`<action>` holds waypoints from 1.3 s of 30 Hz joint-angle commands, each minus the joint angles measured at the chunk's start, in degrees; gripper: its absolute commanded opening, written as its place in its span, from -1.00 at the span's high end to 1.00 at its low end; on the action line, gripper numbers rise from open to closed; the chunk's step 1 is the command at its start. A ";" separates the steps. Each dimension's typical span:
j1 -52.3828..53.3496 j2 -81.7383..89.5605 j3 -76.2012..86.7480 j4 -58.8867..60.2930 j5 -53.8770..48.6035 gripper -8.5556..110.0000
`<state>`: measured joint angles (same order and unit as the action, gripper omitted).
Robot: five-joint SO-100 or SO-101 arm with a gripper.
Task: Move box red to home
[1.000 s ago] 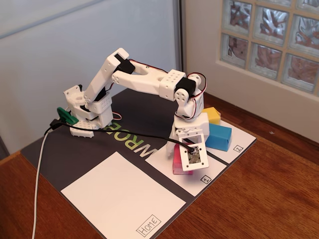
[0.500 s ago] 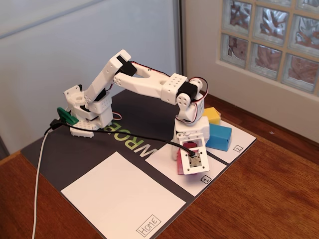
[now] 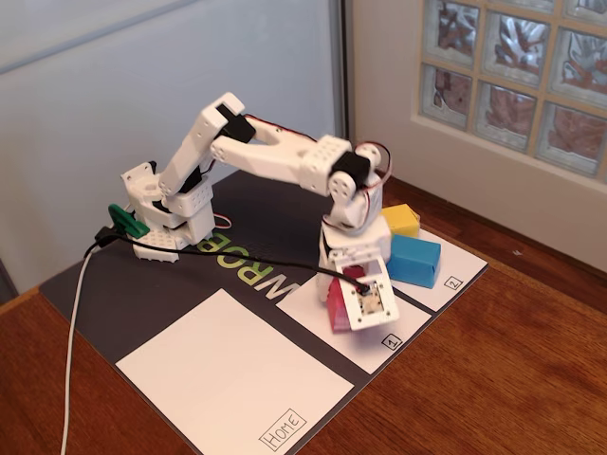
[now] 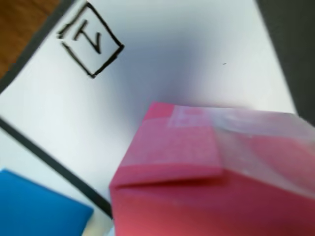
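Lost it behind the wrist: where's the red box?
In the fixed view, the red box sits under the gripper on the sheet marked 1, left of the blue box.

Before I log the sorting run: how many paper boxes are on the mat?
3. The red box sits on the sheet marked 1 under the pincer; the blue box and yellow box are on the sheet marked 2. The arm could hide others.

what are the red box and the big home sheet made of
The red box looks like folded paper or thin card, matte: a flap edge and crease run across its top in the wrist view. The home sheet looks like plain white paper, flat and matte, with a hand-drawn label at its corner.
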<state>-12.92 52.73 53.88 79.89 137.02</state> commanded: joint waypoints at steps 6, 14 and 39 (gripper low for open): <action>1.85 16.26 -2.72 8.26 -12.74 0.87; 5.54 26.37 -2.55 17.05 -25.22 0.87; 31.55 27.16 -2.72 17.67 -56.78 0.87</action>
<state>16.88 78.31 53.61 98.53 82.18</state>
